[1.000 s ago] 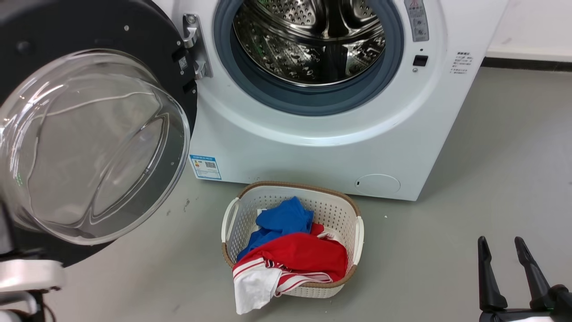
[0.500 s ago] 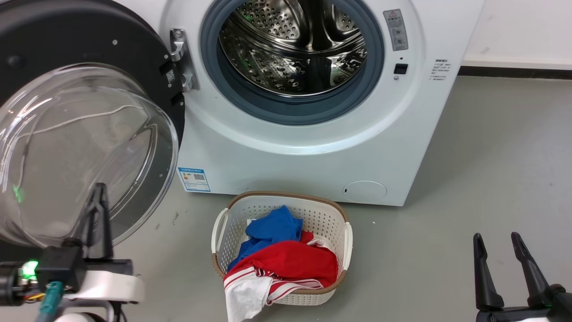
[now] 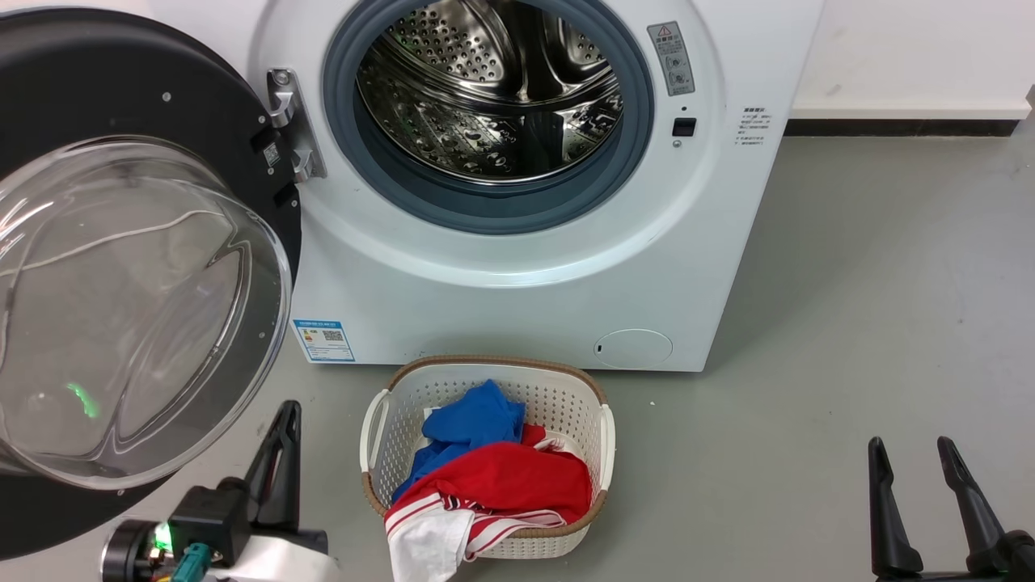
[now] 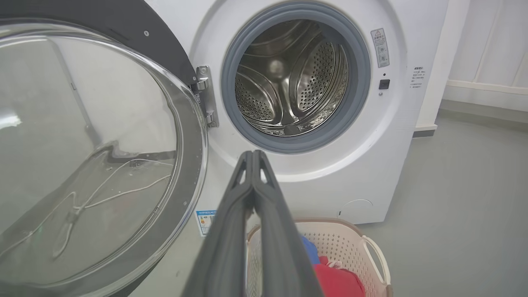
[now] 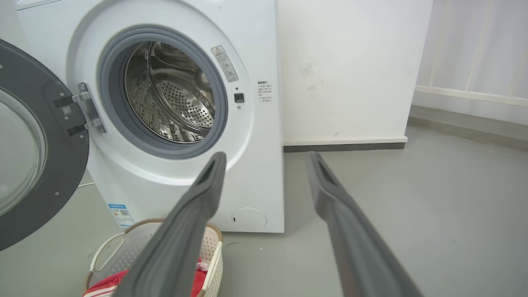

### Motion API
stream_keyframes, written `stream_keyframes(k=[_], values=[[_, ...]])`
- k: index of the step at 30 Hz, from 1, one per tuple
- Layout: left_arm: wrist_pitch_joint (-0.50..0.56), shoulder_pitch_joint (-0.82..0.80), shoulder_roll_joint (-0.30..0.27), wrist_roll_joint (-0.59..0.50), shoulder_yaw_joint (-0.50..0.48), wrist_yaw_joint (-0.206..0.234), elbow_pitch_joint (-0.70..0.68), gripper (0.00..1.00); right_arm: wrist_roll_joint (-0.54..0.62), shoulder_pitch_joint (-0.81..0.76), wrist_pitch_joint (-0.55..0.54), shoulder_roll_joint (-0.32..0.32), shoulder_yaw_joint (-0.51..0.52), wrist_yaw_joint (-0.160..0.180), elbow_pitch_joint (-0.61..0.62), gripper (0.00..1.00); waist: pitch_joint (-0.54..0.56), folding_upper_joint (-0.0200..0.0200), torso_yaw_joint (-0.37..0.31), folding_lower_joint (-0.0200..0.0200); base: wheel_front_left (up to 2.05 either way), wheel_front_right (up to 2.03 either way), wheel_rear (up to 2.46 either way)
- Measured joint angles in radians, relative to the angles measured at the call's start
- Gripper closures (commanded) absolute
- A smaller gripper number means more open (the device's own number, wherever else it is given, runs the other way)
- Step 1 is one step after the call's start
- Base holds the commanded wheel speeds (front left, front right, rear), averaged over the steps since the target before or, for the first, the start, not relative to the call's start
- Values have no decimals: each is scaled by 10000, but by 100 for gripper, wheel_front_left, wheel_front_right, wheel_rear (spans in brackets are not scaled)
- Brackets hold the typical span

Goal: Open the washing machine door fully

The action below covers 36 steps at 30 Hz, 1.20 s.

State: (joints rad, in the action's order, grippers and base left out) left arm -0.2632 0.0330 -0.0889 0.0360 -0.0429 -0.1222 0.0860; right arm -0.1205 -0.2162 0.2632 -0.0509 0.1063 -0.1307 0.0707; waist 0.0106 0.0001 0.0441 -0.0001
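My left end effector (image 3: 285, 412) has drawn back from the glass of the washing machine door (image 3: 137, 283) and now hangs over the floor (image 3: 849, 323) between that door and the basket (image 3: 485, 361). Its two fingers are pressed together with nothing between them. My head has turned too, so the whole scene sits further left. My right end effector (image 3: 910, 449) hovers low on my right, fingers spread apart and empty, well apart from everything else.

The basket stands on the floor just in front of the washing machine (image 3: 501, 299), close to its lower front edge, with a red garment (image 3: 501, 477) and a blue one (image 3: 469, 420) heaped inside and a white piece spilling over the near rim.

The door is swung wide out to the machine's left on its metal hinge (image 3: 287, 121), with the glass bowl bulging toward me. Beyond it the steel drum (image 3: 485, 97) lies fully uncovered inside its grey rubber ring. A white wall (image 3: 914, 48) rises behind, right of the machine.
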Motion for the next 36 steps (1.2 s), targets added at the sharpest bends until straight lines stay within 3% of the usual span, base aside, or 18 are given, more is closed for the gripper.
stream_keyframes(k=[4, 5, 6, 27, 28, 36], values=[[0, 79, 81, 104, 84, -6, 240, 100, -33, -86, 0, 0, 29, -2, -69, 0, -11, 0, -5, 0, 0, 0, 0], [0, 93, 105, 163, 81, -6, 336, 60, -36, -101, 0, 0, 36, 0, -88, 0, -12, 0, -4, 0, 0, 0, 0], [0, 93, 105, 163, 81, -6, 336, 0, -36, -101, 0, 0, 36, 0, -88, 0, -12, 0, -4, 0, 0, 0, 0], [0, 301, 337, 347, 12, 0, 683, 0, -109, -109, 0, 0, 54, 0, -236, 0, 11, 0, 32, 1, 0, 0, 0], [0, 302, 337, 347, -2, 0, 683, 100, -109, -109, 0, 0, 54, 0, -238, 100, 12, 0, 32, 0, 0, 0, 0], [232, 495, 408, 763, -17, -2, 1300, 100, -495, -137, -123, 12, -19, -2, -815, 100, 10, 0, 21, 1, 0, 0, 0]])
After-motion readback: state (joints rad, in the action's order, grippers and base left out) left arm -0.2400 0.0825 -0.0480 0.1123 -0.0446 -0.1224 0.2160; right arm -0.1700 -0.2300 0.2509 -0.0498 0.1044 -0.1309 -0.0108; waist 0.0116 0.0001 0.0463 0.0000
